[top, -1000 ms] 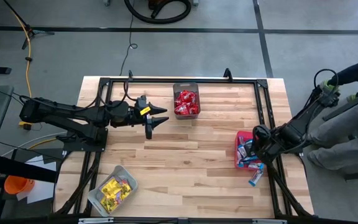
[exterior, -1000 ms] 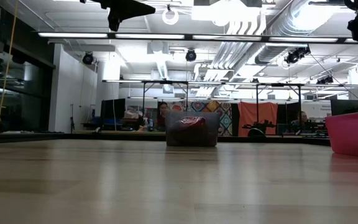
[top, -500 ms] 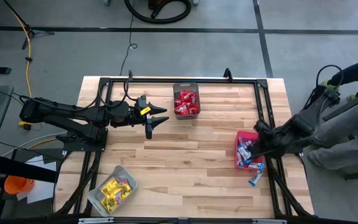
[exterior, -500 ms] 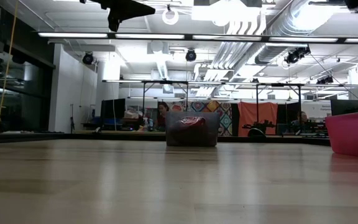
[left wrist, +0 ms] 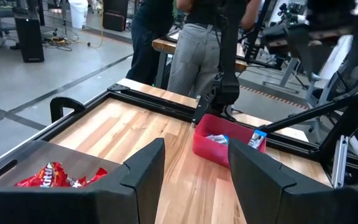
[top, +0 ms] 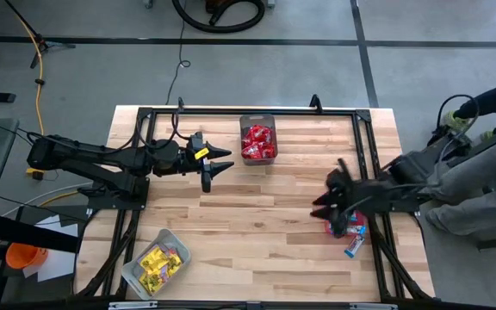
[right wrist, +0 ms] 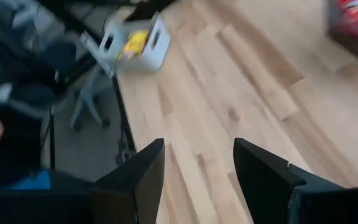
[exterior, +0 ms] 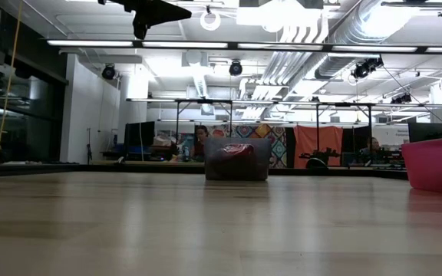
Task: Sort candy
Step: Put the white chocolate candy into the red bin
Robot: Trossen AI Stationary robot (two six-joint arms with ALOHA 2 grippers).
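Red candy [top: 257, 141] fills the dark plastic bin [top: 258, 118] at the far edge. Yellow candy [top: 159, 262] lies in the clear grey bin [top: 136, 274] at the near left corner. Blue-and-white candy [top: 357, 227] sits in the red bin [top: 348, 229], and one such packet [top: 354, 248] lies on the table beside it. My left gripper [top: 225, 160] hovers open and empty left of the dark plastic bin. My right gripper [top: 328, 191], blurred, is open and empty above the table at the red bin's left side; its wrist view [right wrist: 197, 174] looks toward the grey bin [right wrist: 135, 43].
Bare wood [top: 265, 224] spans the table's middle. A black frame [top: 364, 155] runs along the table's edges. A person [top: 480, 185] stands by the right edge, and other people [left wrist: 197, 43] stand beyond the red bin [left wrist: 222, 142] in the left wrist view.
My right gripper has swung from over the red bin at the right edge toward the table's middle, turning as it went so that its camera faces the near left corner. It has opened and is empty. The bins and candy have kept their places.
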